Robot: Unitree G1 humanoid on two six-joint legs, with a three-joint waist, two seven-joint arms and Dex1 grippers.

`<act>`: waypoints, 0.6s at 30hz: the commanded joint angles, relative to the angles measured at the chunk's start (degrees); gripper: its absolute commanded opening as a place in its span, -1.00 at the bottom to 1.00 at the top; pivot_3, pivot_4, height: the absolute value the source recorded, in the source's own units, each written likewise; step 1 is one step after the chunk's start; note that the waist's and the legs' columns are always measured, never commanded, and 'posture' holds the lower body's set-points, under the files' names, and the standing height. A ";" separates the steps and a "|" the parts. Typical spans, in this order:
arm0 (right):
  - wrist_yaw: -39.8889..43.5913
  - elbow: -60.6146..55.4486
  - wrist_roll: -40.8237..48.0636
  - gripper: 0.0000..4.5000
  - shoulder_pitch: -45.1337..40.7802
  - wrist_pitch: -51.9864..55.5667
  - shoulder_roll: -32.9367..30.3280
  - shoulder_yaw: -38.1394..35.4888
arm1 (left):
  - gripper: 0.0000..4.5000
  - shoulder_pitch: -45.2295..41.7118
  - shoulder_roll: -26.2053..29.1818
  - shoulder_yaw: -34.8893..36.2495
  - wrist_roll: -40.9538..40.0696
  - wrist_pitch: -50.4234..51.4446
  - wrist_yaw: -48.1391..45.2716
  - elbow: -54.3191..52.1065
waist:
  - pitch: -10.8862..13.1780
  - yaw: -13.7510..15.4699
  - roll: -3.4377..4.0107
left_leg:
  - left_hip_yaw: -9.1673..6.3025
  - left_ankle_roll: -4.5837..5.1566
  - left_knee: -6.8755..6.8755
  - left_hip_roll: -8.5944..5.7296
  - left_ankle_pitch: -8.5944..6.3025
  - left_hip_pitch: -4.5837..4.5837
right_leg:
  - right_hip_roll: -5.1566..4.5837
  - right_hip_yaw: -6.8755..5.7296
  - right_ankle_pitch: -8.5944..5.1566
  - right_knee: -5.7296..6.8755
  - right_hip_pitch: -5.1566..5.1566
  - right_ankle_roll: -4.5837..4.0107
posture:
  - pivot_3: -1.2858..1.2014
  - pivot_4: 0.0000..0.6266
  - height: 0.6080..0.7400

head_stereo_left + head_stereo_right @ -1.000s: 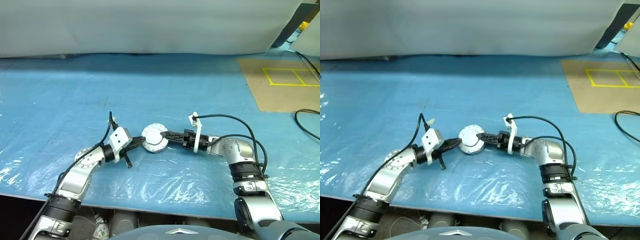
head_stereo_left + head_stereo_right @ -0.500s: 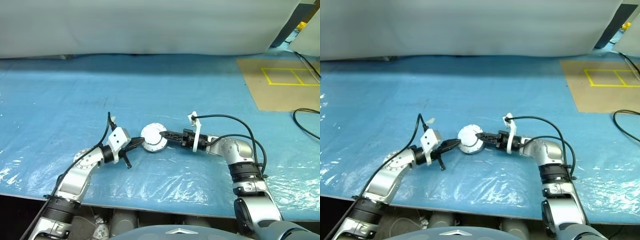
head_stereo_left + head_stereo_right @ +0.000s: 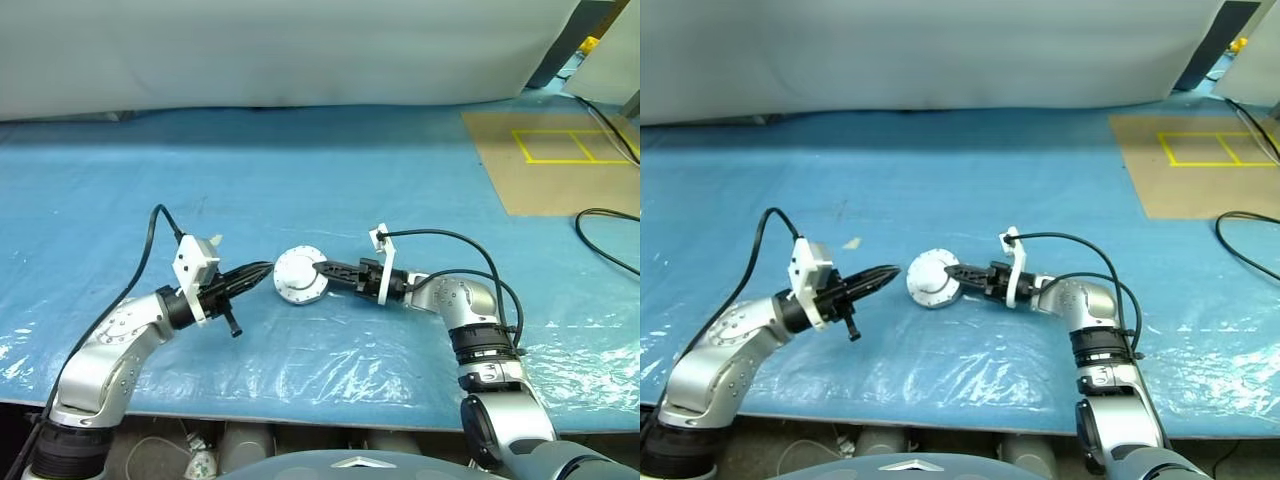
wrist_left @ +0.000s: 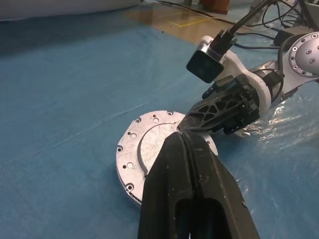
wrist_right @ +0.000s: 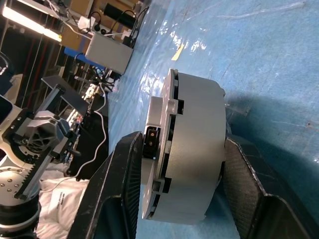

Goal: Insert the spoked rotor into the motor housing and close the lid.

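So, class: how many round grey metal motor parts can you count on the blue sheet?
1: a round grey metal puck mid-sheet, gripped by the right claw; the shut left claw is beside it. It looks like a lid on a housing, so parts inside may be hidden.

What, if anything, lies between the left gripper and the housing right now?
Nothing visible does. The left gripper, shut, sits apart from the housing with only bare blue sheet between them. The right gripper clamps the housing from the opposite side.
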 commanded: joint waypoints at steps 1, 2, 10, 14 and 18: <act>-1.95 0.45 2.81 -0.13 -1.38 3.64 1.29 -2.34 | -1.00 -0.37 -0.27 3.68 -4.29 4.21 2.38 1.39 | 0.02 -0.21 0.01 | 0.00 0.00 0.00 0.00 0.00 0.00 | 0.00 0.00 0.00 0.00 0.00 0.00 | 0.03 -0.52 1.00; -2.42 0.14 5.54 -0.13 -2.89 5.88 1.98 -4.86 | -1.00 -0.21 -0.44 4.12 -4.86 4.93 2.62 2.35 | 0.05 -0.33 0.03 | 0.00 0.00 0.00 0.00 0.00 0.01 | 0.00 0.01 0.00 0.02 -0.01 0.00 | 0.03 -0.52 1.00; -7.41 -4.17 16.78 -0.13 -9.23 16.76 5.42 -14.19 | -1.00 -0.73 -3.08 9.86 -16.03 10.75 3.22 5.38 | 0.30 -0.03 0.01 | -0.03 0.11 0.10 -0.14 0.10 -0.79 | 0.07 -0.10 0.19 0.17 -0.65 0.25 | 0.03 -0.52 1.00; -9.81 -5.37 17.99 -0.13 -9.87 17.57 5.92 -14.30 | -1.00 -0.88 -3.64 12.26 -19.21 12.27 3.56 7.44 | 0.30 0.92 0.01 | -0.07 0.04 0.13 -0.15 0.06 -0.88 | 0.22 -0.14 0.18 0.13 -0.64 0.23 | 0.03 -0.52 1.00; -10.17 -4.85 15.41 -0.13 -8.55 15.90 4.78 -11.55 | -1.00 -1.50 -3.76 12.28 -19.24 12.30 4.08 7.58 | 0.30 1.21 0.00 | -0.11 -0.15 0.18 -0.15 -0.05 -0.89 | 0.22 -0.14 0.19 0.14 -0.62 0.26 | 0.03 -0.52 1.00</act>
